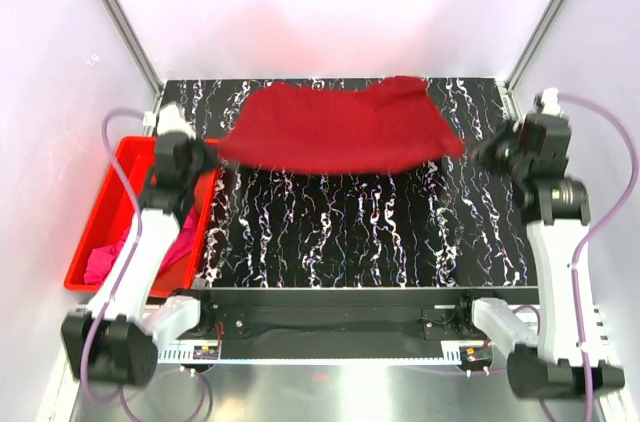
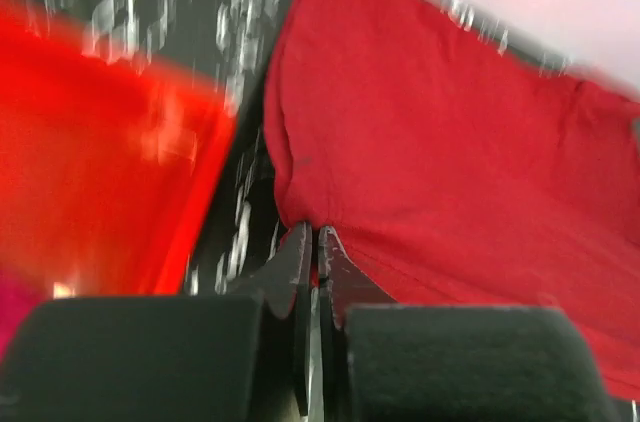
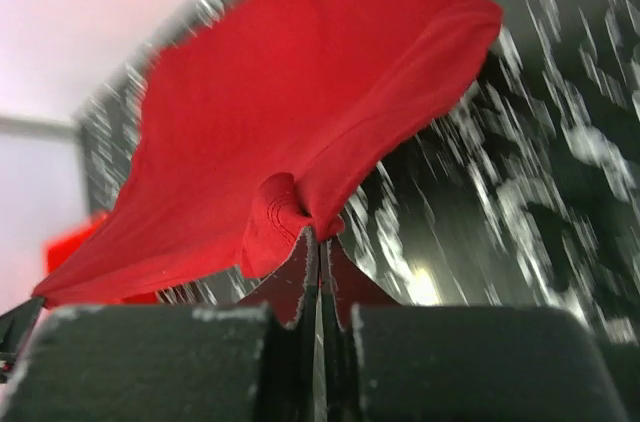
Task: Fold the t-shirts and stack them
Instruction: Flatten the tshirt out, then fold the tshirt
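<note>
Bin [image 1: 98,197] at near left holds the pink t-shirt [image 1: 103,264]. Farther out, left gripper [image 1: 213,154] and right gripper [image 1: 471,150] clamp shut on opposite edges of the crimson t-shirt [image 1: 335,127], stretching it above the table [image 1: 350,237], likely to lay it flat.

Bright, washed-out overhead light; wrist views blurred, perhaps by motion.

Matt crimson cloth t-shirt [image 1: 335,130], glossy plastic bin [image 1: 95,217], marbled tabletop [image 1: 370,227].
</note>
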Available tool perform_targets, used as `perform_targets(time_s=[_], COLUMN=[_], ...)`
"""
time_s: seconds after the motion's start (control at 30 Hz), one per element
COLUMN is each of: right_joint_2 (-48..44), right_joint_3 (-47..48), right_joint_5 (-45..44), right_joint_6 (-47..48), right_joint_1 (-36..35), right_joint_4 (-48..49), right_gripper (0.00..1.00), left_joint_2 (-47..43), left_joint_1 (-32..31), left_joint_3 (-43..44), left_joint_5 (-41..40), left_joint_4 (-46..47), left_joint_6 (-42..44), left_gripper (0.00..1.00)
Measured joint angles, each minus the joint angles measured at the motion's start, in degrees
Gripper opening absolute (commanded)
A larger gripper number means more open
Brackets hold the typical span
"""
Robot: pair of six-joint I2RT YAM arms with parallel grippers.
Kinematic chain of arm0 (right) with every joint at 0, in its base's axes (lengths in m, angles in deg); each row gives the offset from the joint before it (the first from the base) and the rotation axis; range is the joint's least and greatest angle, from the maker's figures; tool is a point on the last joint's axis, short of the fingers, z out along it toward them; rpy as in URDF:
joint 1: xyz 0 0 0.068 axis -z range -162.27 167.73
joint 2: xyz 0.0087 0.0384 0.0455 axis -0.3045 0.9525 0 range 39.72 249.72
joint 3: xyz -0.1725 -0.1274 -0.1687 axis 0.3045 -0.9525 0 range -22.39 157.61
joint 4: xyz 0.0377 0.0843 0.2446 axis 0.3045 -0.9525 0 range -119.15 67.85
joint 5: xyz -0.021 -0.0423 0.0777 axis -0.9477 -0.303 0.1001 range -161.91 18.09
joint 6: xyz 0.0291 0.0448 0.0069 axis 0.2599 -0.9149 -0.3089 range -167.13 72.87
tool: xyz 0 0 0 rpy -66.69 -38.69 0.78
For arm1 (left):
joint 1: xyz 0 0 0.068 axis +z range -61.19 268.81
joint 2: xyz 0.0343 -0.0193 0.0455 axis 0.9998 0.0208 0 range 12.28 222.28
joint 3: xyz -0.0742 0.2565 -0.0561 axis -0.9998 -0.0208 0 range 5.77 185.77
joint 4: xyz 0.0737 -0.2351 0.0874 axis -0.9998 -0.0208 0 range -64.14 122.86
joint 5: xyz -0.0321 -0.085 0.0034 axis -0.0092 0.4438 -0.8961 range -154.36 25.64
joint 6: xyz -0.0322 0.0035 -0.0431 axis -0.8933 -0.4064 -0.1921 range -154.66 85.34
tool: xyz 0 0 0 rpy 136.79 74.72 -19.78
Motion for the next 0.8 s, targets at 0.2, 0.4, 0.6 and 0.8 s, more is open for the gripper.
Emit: perform_targets(time_s=[0.2,0.4,0.6,0.8], right_joint_2=[-5.33,-6.10,-6.58,-2.56], right_joint_3=[-8.15,-18.71,-21.46,-19.87], right_joint_5=[2.93,6.23,7.48,6.29], right_joint_6=[-1.03,-3.82,-5.01,-3.87], right_joint_1=[-0.02,-0.02,-0.02,-0.02], right_joint_4=[-13.90,-23.63,-28.37,-28.87], right_gripper=[0.00,0.00,0.00,0.00], left_joint_2=[-10.47,-7.54,-2.62,1.79], left_joint_1=[0.07,0.04,-0.02,-0.02], left_joint_3=[-10.67,-15.50,-15.08,-12.20], left_joint_5=[3.04,8.31,9.97,8.11], left_joint_4=[-10.27,-17.70,-22.64,-26.45], left_joint_6=[-4.98,-8.57,-10.10,-11.47], left_gripper=[0.00,0.00,0.00,0.00])
